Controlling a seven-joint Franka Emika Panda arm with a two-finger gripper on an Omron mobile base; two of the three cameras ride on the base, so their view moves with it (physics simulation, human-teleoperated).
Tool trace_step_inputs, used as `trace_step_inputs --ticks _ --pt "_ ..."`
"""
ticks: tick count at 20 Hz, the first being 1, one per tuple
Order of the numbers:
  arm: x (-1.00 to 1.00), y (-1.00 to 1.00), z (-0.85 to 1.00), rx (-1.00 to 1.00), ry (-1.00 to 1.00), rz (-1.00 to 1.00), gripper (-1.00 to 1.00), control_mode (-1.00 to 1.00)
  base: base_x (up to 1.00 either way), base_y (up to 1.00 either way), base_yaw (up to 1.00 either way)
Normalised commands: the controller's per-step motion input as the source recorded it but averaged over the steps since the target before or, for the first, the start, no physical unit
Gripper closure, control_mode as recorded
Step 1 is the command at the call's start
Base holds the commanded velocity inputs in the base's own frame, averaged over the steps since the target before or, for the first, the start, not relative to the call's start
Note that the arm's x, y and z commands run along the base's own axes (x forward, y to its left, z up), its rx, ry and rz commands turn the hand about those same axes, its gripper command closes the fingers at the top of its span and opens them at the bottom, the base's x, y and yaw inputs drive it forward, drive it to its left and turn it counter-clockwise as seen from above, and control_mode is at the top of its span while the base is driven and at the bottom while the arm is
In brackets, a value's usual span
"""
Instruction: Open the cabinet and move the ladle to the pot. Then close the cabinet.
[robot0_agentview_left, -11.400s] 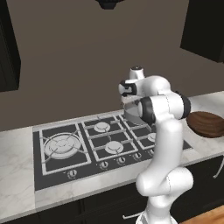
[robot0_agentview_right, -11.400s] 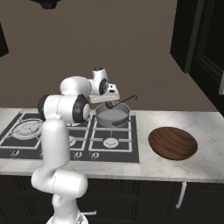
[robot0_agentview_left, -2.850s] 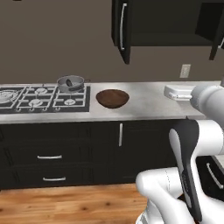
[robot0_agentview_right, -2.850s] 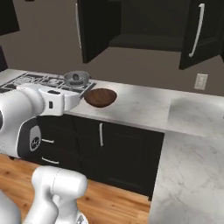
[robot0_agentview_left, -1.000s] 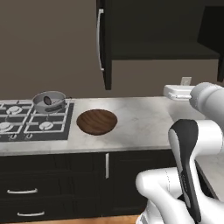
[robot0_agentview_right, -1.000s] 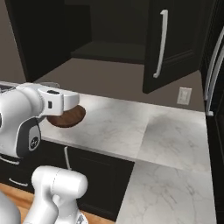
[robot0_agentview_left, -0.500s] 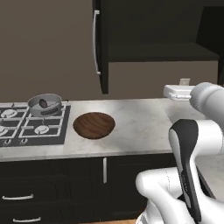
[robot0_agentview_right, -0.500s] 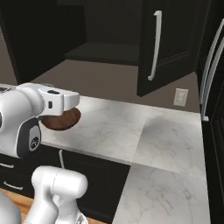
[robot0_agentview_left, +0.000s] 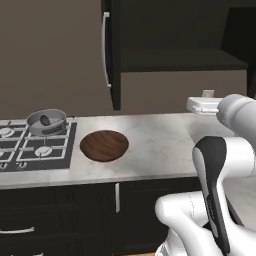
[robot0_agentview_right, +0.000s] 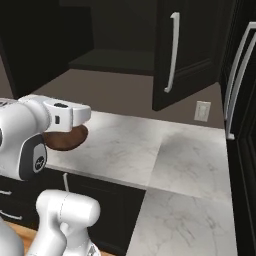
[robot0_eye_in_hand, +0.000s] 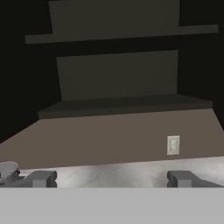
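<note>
Two fingertips (robot0_eye_in_hand: 43, 179) stand spread to their full width at the bottom of the hand view, with nothing between them: my gripper (robot0_eye_in_hand: 111, 179) is released and empty. It faces the cabinet (robot0_eye_in_hand: 118, 87), above the pale counter (robot0_eye_in_hand: 131, 173) and the wall outlet (robot0_eye_in_hand: 173, 145).

Both cabinet doors stand swung out: the left door (robot0_agentview_left: 114, 55) with its pale bar handle, and the right door (robot0_agentview_right: 182, 55). The shelves appear bare.

The ladle (robot0_agentview_left: 46, 120) lies in the pot (robot0_agentview_left: 46, 122) on the stove (robot0_agentview_left: 30, 150), well apart from me, with the brown wooden dish (robot0_agentview_left: 104, 145) just beside the stove.

Judged step: opening and transfer are complete; closing the cabinet remains.

Next move requires me to rise to one door, set a finger against its outer face or handle, and push it along its hinge arc until flush. Repeat for the other door.
</note>
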Motion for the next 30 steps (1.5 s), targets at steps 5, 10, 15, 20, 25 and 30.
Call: trace_step_inputs --ticks 5,10,15,20,25,30 --pt "0.0 0.0 0.0 0.0 0.0 0.0 -1.0 1.0 0.62 -0.46 0.0" --pt "0.0 0.0 0.0 0.0 0.0 0.0 -1.0 1.0 0.78 -0.38 -0.02" --pt "0.0 0.0 0.0 0.0 0.0 0.0 -1.0 1.0 0.93 -0.38 -0.02" --pt "0.0 0.0 0.0 0.0 0.0 0.0 -1.0 1.0 0.99 -0.35 -0.01" --pt "0.0 0.0 0.0 0.0 0.0 0.0 -1.0 1.0 1.0 -0.29 -0.01" --pt "0.0 0.0 0.0 0.0 0.0 0.0 -1.0 1.0 1.0 -0.11 -0.03"
